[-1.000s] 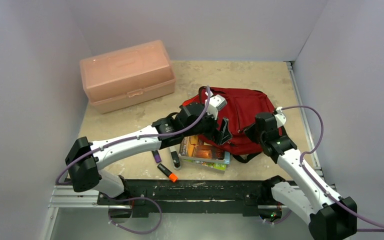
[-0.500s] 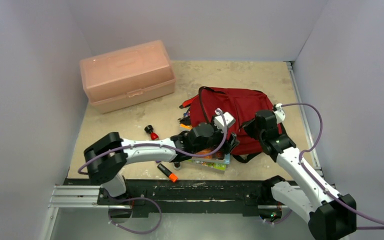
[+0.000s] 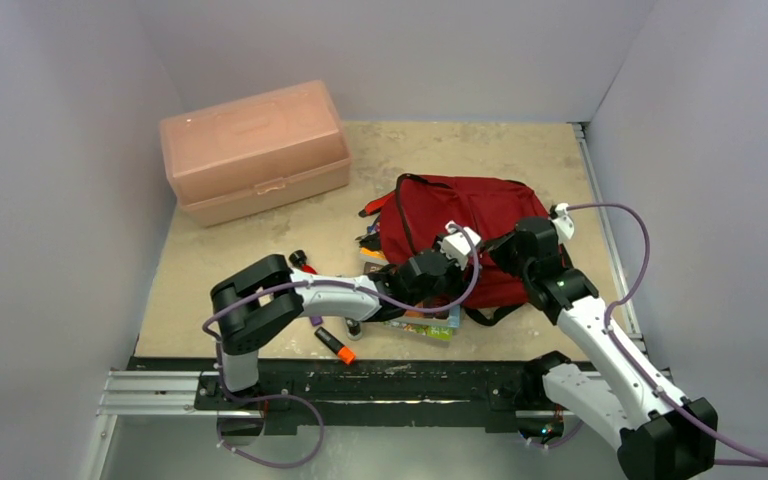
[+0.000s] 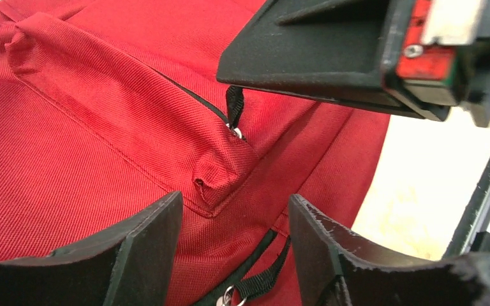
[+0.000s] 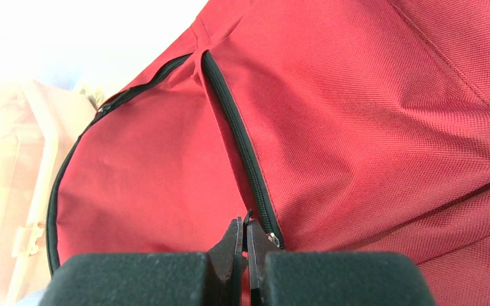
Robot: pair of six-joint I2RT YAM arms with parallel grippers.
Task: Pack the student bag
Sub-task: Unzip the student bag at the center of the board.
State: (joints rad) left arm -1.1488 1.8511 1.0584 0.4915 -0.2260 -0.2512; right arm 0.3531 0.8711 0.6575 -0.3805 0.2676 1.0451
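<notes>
The dark red student bag (image 3: 460, 210) lies at the table's centre right, its zippers closed where I can see them. My right gripper (image 5: 243, 224) is shut on the black zipper pull (image 5: 249, 217) at the end of a black zipper line (image 5: 236, 134); it sits at the bag's near right side (image 3: 503, 257). My left gripper (image 4: 233, 201) is open and empty, its jaws spread just over the bag's fabric (image 4: 102, 127) near a folded corner, close below the right gripper (image 4: 332, 51). In the top view the left gripper (image 3: 457, 283) is at the bag's near edge.
A pale pink plastic box (image 3: 255, 150) with its lid shut stands at the back left. A colourful book (image 3: 425, 322) lies under the left wrist. An orange-capped marker (image 3: 335, 346) and a small red-and-black item (image 3: 302, 262) lie near the front. Grey walls enclose the table.
My left arm has swung right and down, from over the bag's left part to its near edge beside the right gripper. The right gripper has barely moved.
</notes>
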